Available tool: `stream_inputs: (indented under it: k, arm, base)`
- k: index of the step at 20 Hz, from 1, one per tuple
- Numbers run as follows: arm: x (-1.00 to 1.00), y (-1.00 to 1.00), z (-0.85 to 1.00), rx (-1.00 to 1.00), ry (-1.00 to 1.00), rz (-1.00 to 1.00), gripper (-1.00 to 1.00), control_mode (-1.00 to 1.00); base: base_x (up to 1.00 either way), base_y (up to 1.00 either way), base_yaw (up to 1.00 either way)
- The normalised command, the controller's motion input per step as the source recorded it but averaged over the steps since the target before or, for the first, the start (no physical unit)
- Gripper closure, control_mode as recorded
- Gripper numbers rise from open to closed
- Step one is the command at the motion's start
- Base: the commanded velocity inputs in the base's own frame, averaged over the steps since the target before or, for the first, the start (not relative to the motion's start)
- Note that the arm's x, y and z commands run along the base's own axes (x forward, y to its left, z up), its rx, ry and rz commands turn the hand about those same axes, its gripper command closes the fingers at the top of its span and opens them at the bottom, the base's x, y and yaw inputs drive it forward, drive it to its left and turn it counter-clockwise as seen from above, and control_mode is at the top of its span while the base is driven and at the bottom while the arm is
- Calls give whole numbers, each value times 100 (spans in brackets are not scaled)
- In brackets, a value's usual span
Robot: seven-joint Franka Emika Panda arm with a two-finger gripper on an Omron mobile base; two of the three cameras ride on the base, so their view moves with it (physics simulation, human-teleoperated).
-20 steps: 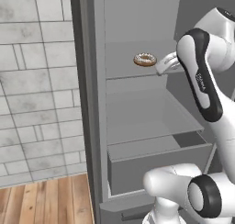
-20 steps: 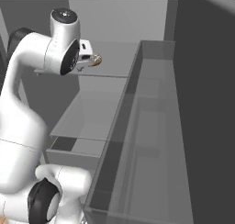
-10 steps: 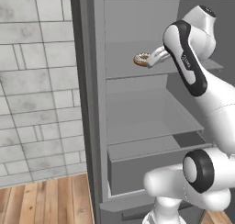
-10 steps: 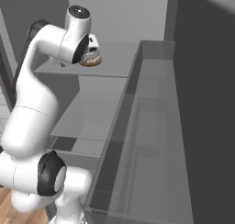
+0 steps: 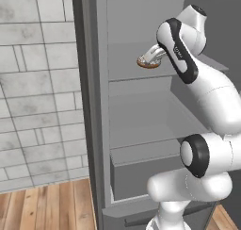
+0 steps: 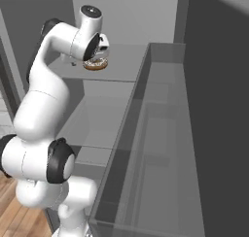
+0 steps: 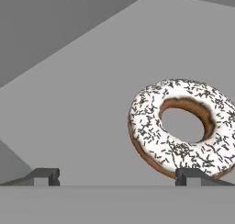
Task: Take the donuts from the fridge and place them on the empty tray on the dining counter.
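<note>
One sprinkled donut (image 7: 181,126) lies flat near the front edge of the fridge's (image 5: 89,130) upper shelf (image 6: 121,71). Your gripper (image 7: 118,176) hangs just above it, jaws fully spread, holding nothing. You appear to be early in the task: this donut remains ungrasped. You can count one donut, one gripper.

The donut (image 7: 181,129) is brown with white icing under dark sprinkles; the fridge (image 5: 94,106) shelves are plain grey, and the wall (image 5: 37,83) at nine o'clock looks pale grey mottled brick.
</note>
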Motion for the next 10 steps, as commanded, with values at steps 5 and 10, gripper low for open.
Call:
stream_inputs:
  k: [5,10]
  arm:
    - [48,14,-21,0,0,0,-100,-100]
    - [52,11,-15,0,0,0,-100,-100]
  base:
    - [0,0,0]
    - [0,0,0]
